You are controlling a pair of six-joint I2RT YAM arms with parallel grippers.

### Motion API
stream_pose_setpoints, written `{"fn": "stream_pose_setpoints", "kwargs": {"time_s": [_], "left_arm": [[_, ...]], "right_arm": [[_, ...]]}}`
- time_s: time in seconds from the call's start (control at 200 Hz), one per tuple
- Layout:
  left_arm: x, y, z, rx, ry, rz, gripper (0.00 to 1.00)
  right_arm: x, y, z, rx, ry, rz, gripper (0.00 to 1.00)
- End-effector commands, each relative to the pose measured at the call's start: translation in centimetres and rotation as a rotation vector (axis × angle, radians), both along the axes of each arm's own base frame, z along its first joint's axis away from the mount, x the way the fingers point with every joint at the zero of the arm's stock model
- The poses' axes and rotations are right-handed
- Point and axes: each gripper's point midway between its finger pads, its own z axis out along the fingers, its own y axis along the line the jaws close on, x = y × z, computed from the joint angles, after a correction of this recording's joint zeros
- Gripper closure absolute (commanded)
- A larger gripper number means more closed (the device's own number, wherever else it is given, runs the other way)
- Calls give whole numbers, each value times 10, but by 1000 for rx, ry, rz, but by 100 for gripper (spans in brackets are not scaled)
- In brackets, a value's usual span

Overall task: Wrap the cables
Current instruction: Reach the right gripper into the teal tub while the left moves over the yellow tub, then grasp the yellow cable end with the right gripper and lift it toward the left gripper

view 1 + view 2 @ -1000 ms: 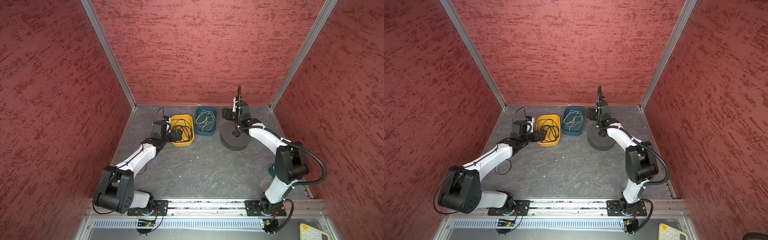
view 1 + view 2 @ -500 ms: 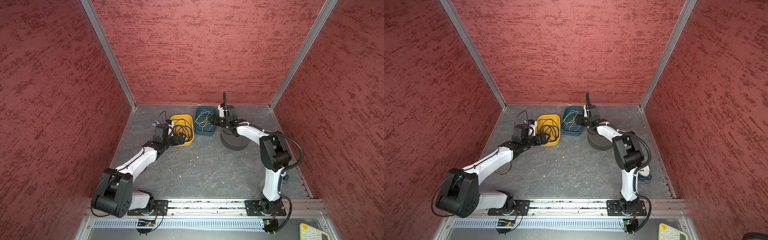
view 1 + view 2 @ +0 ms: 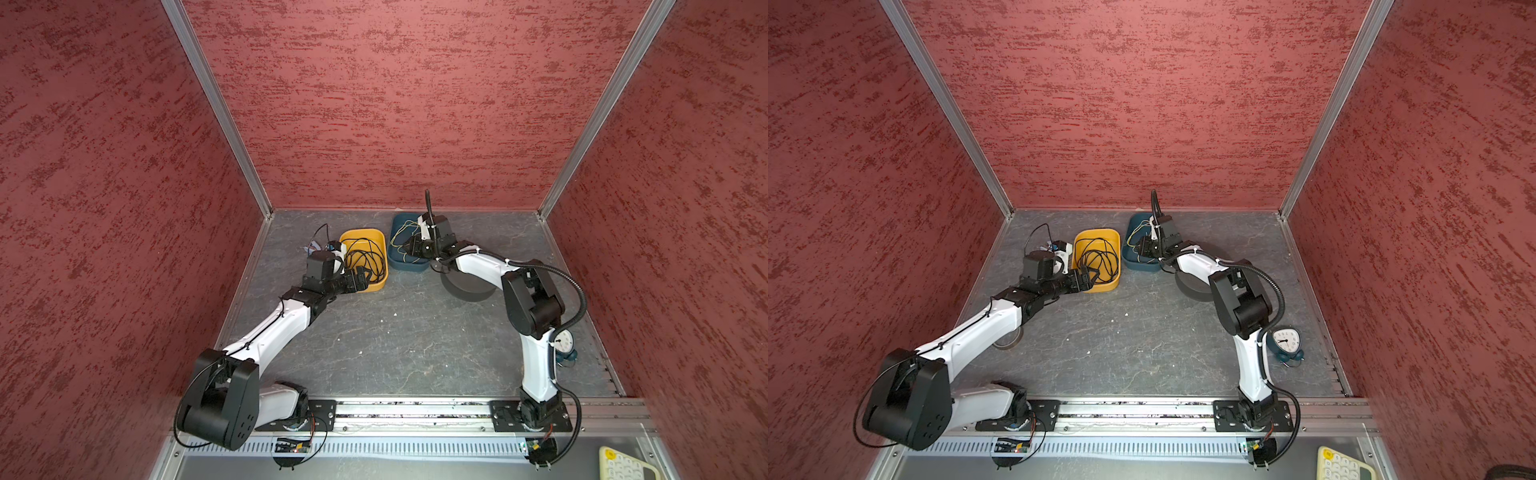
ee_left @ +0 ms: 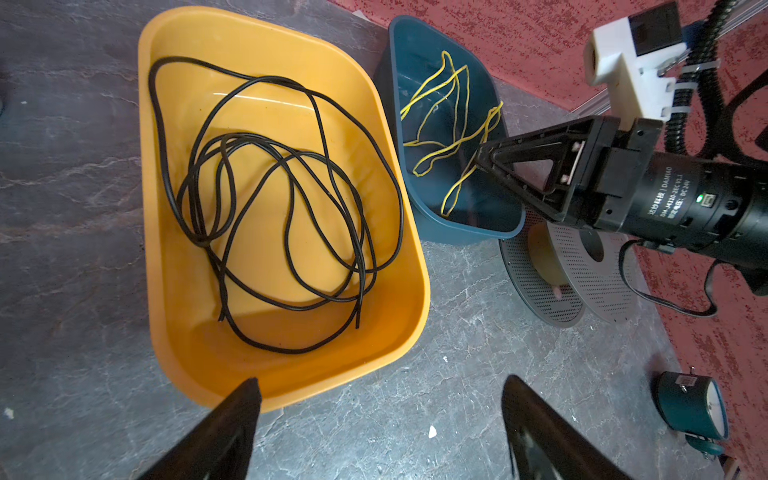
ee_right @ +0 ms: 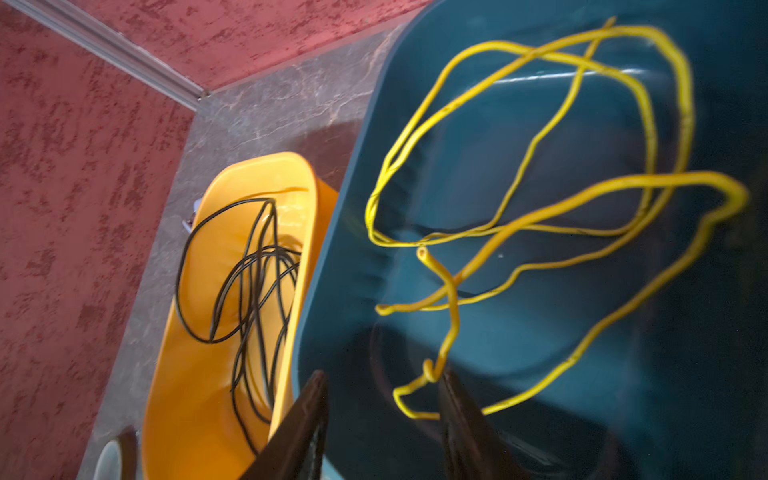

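The right arm has swung off the round grey reel (image 3: 465,287) and now reaches into the blue tub (image 3: 405,266), while the left arm has barely shifted. On the left of the bench (image 3: 395,345), the left pincer (image 4: 380,419) hovers at the near rim of the yellow tub (image 4: 291,374), spread wide and holding nothing. A loose black cord (image 3: 365,258) lies coiled in that tub. Just beside it, the blue tub holds the tangled thin yellow wire (image 5: 451,286). The right pincer (image 5: 380,415) is inside this tub, partly closed, with a loop of wire between its fingers but not yet clamped. Farther right stands a small clock (image 3: 1285,340).
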Motion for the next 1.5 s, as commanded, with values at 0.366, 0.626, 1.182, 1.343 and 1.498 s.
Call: {"fn": "stream_pose_setpoints", "kwargs": {"time_s": [0.366, 0.626, 1.182, 1.343, 1.498], "left_arm": [[0, -5, 3, -26, -16, -12, 10], [2, -1, 5, 8, -39, -8, 13], [12, 0, 29, -2, -116, -6, 24], [18, -2, 46, -32, -146, -19, 28], [20, -10, 56, -73, -170, -46, 30]], "right_arm": [[23, 4, -13, 20, -21, -55, 70], [31, -1, -15, -20, -45, -77, 87], [-2, -10, 93, -66, -405, 80, 100], [-19, -8, 117, -59, -436, 151, 100], [-42, -10, 138, -54, -517, 217, 100]]}}
